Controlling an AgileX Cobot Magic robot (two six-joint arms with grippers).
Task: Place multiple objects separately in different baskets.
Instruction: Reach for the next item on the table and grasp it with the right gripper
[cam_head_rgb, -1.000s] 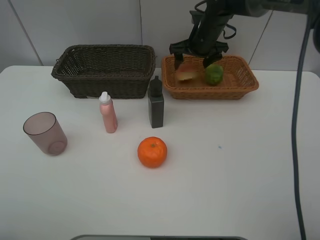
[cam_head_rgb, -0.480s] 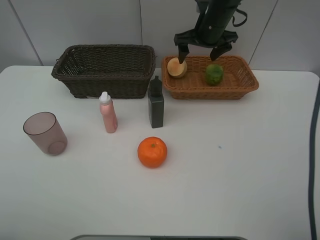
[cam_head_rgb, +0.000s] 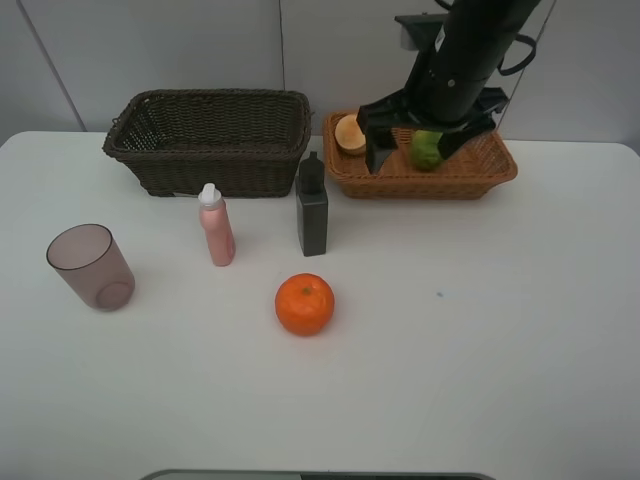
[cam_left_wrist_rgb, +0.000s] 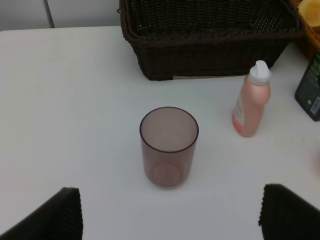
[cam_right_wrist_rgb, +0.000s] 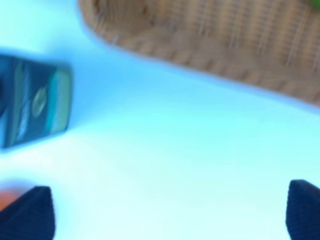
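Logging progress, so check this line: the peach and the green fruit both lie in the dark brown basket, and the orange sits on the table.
Wrong basket. The peach and the green fruit both lie in the light orange-tan basket, not the dark brown basket, as the exterior high view shows. The orange sits on the table, as you said.
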